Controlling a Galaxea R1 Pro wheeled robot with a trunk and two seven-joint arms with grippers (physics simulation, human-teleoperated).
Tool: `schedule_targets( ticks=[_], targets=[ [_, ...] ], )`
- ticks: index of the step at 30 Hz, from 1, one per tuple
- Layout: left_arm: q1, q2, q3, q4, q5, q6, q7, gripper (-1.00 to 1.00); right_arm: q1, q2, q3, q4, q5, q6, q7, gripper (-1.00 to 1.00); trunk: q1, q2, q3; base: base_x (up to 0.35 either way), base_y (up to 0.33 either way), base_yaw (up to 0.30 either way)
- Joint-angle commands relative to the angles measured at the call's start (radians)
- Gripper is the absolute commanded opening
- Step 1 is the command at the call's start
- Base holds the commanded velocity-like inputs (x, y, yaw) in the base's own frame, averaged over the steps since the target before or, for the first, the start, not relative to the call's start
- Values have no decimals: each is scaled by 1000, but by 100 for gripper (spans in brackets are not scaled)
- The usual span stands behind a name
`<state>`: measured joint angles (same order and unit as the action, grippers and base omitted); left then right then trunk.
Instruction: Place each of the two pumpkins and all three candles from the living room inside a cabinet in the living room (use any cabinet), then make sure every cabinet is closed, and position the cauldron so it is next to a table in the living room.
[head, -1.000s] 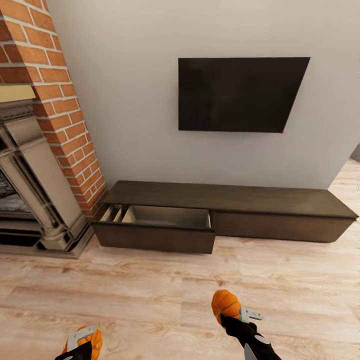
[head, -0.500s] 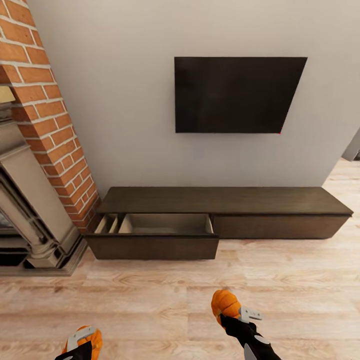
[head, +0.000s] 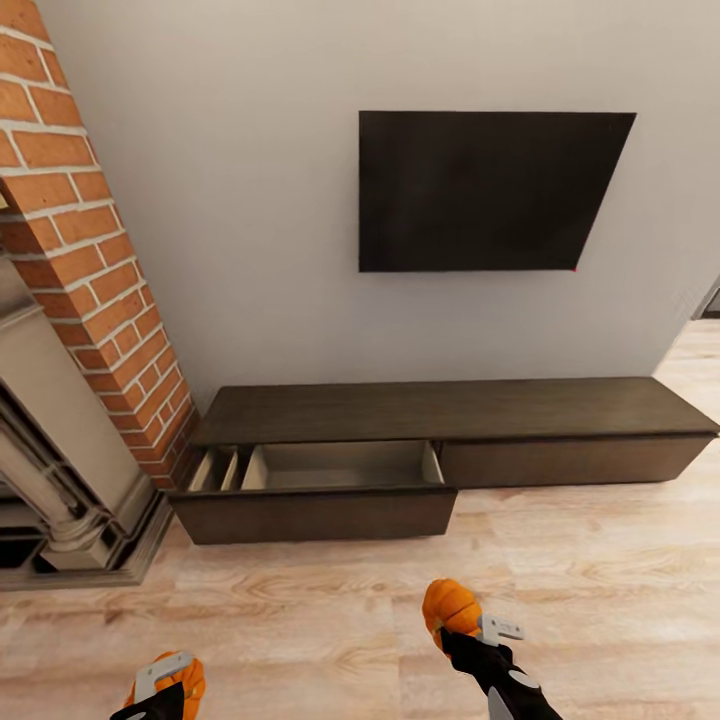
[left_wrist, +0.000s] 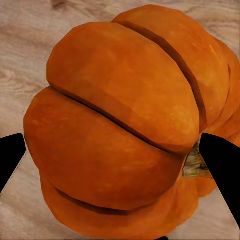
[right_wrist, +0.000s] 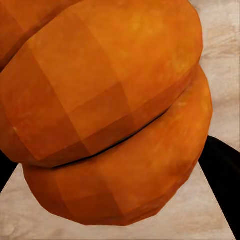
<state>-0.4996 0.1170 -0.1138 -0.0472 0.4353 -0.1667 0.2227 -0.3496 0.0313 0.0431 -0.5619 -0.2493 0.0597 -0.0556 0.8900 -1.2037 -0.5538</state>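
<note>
We carry both squat, ribbed orange pumpkins: our left gripper is clamped on one, our right gripper on the other, both above bare floor in front of the long, low dark-brown wooden cabinet. Its pale-lined left drawer stands open, apparently empty. We judge nothing stowed yet; candles, closing and cauldron remain.

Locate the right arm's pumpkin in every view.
Head view: right pumpkin at bottom, right of centre, held in the right end effector.
Right wrist view: it takes up most of the picture, a dark finger at its side.
Left wrist view: this one is the left pumpkin, gripped by the left end effector.
Shared landmark: the pale wood floor behind each pumpkin.
</note>
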Motion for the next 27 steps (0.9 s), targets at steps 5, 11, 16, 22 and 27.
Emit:
schedule_targets(
  ticks=[5,11,16,22,27],
  targets=[
    [0,0,-9,0,6,-2,3,-100,0,-1,5,-3,-6,5,-6,-100,0,0,-1,246,230,0],
    [0,0,-10,0,5,-2,3,-100,0,-1,5,-3,-6,5,-6,-100,0,0,-1,280,43,-24],
    [0,0,-10,0,5,-3,3,-100,0,-1,5,-3,-4,5,-6,-100,0,0,-1,298,1,-120],
    [0,0,-10,0,5,-3,3,-100,0,-1,6,-3,-3,5,-6,-100,0,0,-1,303,-82,-8],
    [0,0,-10,0,5,-3,3,-100,0,-1,6,-3,-1,6,-6,-100,0,0,-1,303,-112,158]
  ],
)
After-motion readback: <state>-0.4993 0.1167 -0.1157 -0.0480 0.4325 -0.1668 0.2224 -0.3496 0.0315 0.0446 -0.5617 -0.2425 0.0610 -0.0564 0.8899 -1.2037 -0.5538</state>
